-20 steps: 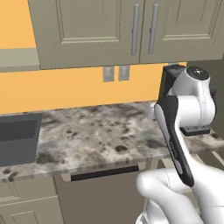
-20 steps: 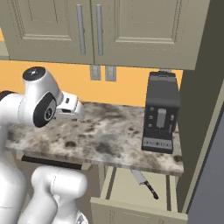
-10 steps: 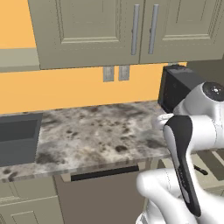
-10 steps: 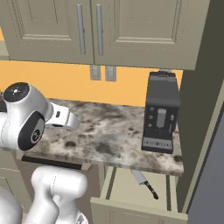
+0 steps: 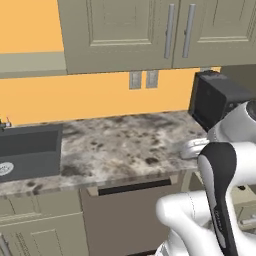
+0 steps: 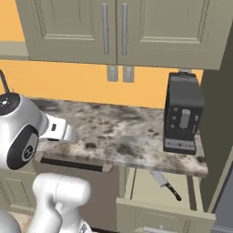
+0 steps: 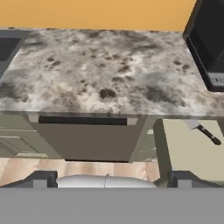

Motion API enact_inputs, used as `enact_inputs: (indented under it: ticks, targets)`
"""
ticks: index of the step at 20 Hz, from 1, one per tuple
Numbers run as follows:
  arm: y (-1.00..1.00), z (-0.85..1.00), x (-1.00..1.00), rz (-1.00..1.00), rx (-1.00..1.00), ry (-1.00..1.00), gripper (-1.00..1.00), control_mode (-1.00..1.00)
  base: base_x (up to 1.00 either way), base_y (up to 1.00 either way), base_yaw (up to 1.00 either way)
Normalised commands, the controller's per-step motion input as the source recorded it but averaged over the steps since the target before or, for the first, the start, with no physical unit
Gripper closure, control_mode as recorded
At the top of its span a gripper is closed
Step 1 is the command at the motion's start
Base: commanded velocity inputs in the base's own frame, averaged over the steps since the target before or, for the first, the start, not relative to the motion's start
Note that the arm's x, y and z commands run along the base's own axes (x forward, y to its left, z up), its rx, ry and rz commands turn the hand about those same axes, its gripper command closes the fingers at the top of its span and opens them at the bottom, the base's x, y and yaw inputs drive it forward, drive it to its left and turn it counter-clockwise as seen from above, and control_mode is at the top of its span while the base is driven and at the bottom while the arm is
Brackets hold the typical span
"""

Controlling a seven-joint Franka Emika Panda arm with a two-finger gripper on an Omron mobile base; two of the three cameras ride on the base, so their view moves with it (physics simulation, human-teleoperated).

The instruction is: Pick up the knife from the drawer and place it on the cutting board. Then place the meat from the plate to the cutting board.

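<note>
Knife (image 6: 164,184): lies in the pulled-out drawer (image 6: 150,210), blade tucked under the worktop edge, black handle pointing out toward the drawer front. Also visible in the hand view at the far right, upper corner of the drawer. Nothing touches it.
Drawer: open, below the right end of the worktop (image 6: 118,132), under the black coffee machine (image 6: 183,113). Interior otherwise bare as far as the frames show.
Claw (image 7: 107,178): released, jaws spread wide, nothing between them. The fingertips (image 7: 41,179) sit at the bottom of the hand view, aimed at the cabinet front below the worktop, left of the drawer.
Change: over the last second the arm has swung down and folded lower. In the right base view the big joint dropped from the upper left to mid-left; in the left base view the forearm slid right and down, uncovering the coffee machine. Jaws were already near full spread and crept out a touch more.
Meaning: looks like the approach for the first pick. Knife is off-centre to the right of the hand camera, so the hand likely needs to shift right and descend into the drawer.
Progress: early. Knife not yet picked.
Risk: blade sits partly under the worktop lip, so a handle grasp seems the cleaner option.
</note>
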Motion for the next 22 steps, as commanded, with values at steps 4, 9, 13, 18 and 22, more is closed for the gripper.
enact_inputs:
  ticks: [4, 9, 13, 18, 22]
  targets:
    - [0.0, 0.0, 0.0, 0.0, 0.0, 0.0, -1.0, 1.0, 0.0, 0.5, -0.2]
    - [0.0, 0.0, 0.0, 0.0, 0.0, 0.0, -1.0, 1.0, 0.0, 0.07, -0.44]
    - [0.0, 0.0, 0.0, 0.0, 0.0, 0.0, -1.0, 1.0, 0.0, 0.03, -0.42]
    - [0.0, 0.0, 0.0, 0.0, 0.0, 0.0, -1.0, 1.0, 0.0, 0.15, -0.48]
    - [0.0, 0.0, 0.0, 0.0, 0.0, 0.0, -1.0, 1.0, 0.0, 0.79, -0.59]
